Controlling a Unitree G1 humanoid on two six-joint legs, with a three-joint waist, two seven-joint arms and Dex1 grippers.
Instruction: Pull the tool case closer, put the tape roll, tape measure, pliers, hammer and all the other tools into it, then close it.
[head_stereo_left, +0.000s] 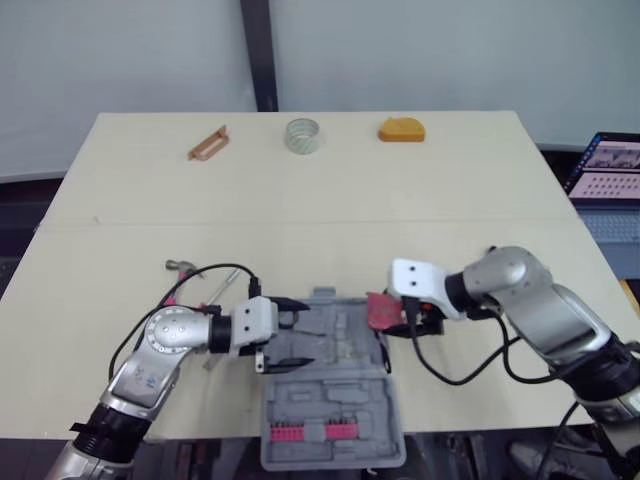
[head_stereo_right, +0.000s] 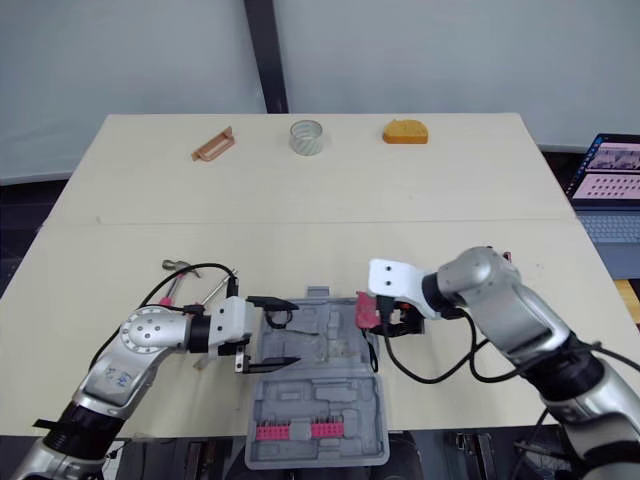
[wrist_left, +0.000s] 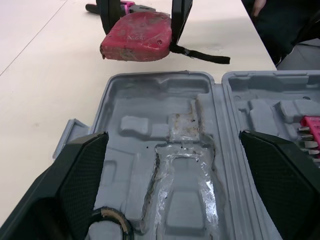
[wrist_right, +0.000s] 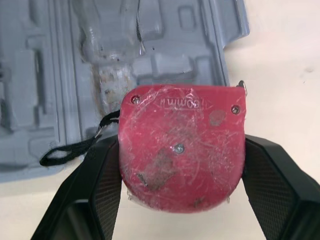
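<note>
While my right claw (head_stereo_left: 396, 312) is gripping the red tape measure (wrist_right: 182, 150) by its sides, I am holding it just beside the right rim of the open tool case (head_stereo_left: 335, 400), not squarely over a pocket. Letting go here, I judge, is risking a landing on the rim and a tumble onto the bench (head_stereo_left: 300, 200). Its black strap (wrist_right: 70, 150) is dangling loose and could foul the lid at closing. My left claw (head_stereo_left: 292, 333) is hanging wide and empty over the same tray, so a careless reach is inviting a knock between arms.
</note>
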